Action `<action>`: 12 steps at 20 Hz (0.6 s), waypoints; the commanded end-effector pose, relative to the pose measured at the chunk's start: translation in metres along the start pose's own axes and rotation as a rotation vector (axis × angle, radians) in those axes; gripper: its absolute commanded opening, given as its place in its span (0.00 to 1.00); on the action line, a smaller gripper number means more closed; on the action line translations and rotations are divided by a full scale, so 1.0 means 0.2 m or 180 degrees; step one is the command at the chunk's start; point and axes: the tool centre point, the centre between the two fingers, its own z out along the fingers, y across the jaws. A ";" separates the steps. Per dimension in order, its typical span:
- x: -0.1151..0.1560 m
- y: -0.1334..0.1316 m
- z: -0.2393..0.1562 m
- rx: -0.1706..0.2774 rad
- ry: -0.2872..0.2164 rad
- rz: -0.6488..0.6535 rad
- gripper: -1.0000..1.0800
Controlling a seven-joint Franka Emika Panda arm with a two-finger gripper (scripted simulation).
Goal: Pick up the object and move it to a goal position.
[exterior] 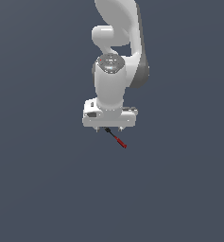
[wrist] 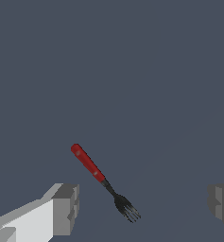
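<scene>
You are only beginning: the gripper [wrist: 141,208] is hovering with fingers spread wide, gripping nothing. The fork [wrist: 102,181] is lying on the floor between them, not lifted yet.

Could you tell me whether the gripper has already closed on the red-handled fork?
No, in the wrist view the gripper is open, its fingers standing well apart from the fork.

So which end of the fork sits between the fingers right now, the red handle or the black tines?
The black tines of the fork: they lie between the two open fingers, while the red handle angles away beyond them.
</scene>
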 end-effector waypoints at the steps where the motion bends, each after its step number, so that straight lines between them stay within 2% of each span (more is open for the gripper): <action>1: 0.00 0.00 0.00 0.0000 0.0000 0.0000 0.96; 12: 0.00 0.14 -0.01 0.0033 0.0016 0.0136 0.96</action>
